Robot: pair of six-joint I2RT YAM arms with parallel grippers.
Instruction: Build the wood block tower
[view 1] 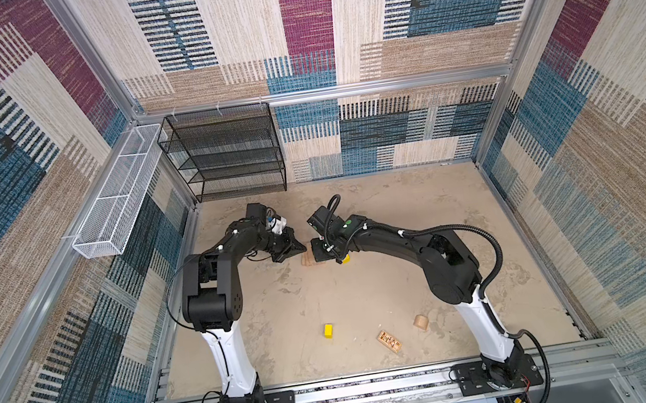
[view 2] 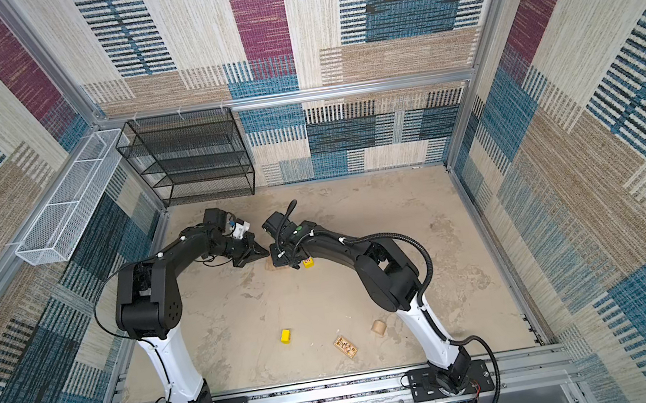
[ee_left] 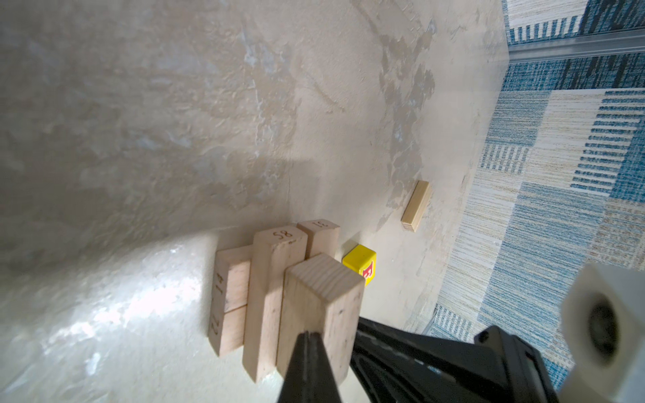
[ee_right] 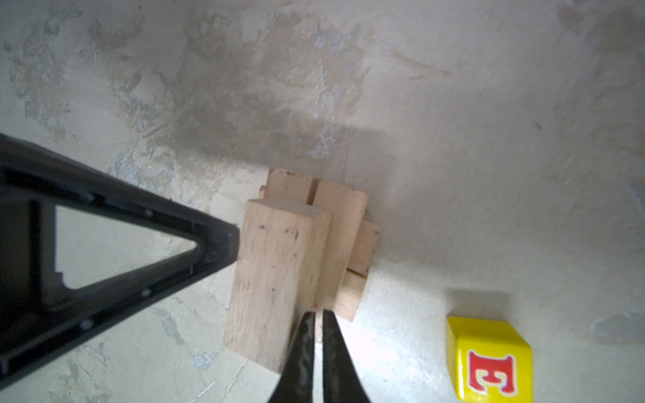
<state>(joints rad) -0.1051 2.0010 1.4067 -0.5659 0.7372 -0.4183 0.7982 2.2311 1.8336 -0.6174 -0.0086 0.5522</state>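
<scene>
Tower [view 1: 306, 259], half-hidden in both top views beneath right tool [ee_right: 318, 314]; left tool [ee_left: 308, 336] beside it; both closed, empty.

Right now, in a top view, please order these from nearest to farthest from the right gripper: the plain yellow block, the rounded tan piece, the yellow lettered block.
Measured from the right gripper:
1. the yellow lettered block, close beside it on the right.
2. the plain yellow block, toward the front, near the middle.
3. the rounded tan piece, toward the front, on the right side.
</scene>
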